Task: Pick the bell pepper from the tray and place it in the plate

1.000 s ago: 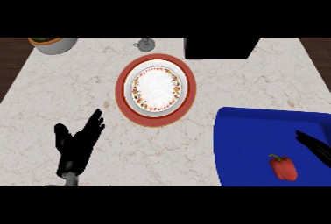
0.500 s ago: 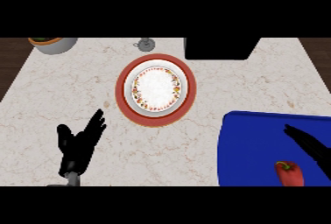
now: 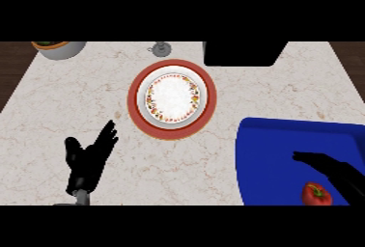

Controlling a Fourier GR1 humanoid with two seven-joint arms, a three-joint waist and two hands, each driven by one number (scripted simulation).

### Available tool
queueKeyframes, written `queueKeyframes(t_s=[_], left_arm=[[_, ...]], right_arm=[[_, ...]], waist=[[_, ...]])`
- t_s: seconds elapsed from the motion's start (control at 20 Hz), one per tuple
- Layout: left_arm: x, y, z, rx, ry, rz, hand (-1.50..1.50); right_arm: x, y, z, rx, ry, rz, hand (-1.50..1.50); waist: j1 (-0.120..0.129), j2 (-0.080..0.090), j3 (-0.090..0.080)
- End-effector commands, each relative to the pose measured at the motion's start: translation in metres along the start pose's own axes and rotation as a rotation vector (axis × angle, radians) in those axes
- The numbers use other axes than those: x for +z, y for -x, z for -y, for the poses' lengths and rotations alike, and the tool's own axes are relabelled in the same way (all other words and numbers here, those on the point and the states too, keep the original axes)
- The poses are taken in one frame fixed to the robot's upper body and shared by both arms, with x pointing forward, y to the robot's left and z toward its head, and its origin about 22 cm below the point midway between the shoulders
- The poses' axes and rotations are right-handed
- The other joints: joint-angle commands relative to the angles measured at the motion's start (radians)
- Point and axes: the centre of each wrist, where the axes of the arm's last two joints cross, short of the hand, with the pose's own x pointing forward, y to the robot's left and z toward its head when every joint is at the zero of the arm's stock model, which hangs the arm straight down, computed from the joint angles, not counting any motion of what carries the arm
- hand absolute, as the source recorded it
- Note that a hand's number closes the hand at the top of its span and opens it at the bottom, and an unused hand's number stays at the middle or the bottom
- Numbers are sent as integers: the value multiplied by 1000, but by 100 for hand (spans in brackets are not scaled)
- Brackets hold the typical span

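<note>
The blue tray (image 3: pixel 285 159) occupies the lower right of the marble counter (image 3: pixel 85 101), running out of view at the right and lower edges. It holds one item: the red bell pepper (image 3: pixel 315 194), green stem showing, lying on the tray floor close to the lower edge. The plate (image 3: pixel 172 98), red-rimmed with a white centre and a ring of small coloured decoration, stands near the middle of the counter, well apart from the tray. Nothing lies in it.

No brand, label or legible writing is visible on any item (the plate's ring is pattern only).

At the far left corner stands a grey bowl (image 3: pixel 58 48) with dark contents that cannot be identified. A small grey metallic object (image 3: pixel 161 48) sits just beyond the plate at the far edge, and a flat black rectangular object (image 3: pixel 241 53) lies to its right. None of these lies between tray and plate; the counter between them is bare marble.

The right hand (image 3: pixel 329 169) is over the tray, fingers extended toward the left, its tips up and to the left of the pepper, holding nothing; whether it touches the pepper cannot be told. The left hand (image 3: pixel 89 159) rests at the lower left, fingers spread and straight, pointing away from the robot.
</note>
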Motion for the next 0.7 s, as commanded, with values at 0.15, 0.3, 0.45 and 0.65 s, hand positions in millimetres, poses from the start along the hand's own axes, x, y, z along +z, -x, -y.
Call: queueKeyframes(t_s=[0.15,0.3,0.45,0.65], left_arm=[[10,11,10,1,-5,5,0],[-13,-6,-4,19,12,-9,0],[-10,-2,2,15,1,-8,0],[-7,4,3,6,21,-14,0]], right_arm=[[-24,19,-2,111,11,46,150],[-10,24,-17,113,46,51,150],[-8,22,-10,126,82,55,150],[-79,-105,-73,17,189,0,150]], waist=[[7,2,5],[-1,2,5],[-1,2,4],[33,0,-2]])
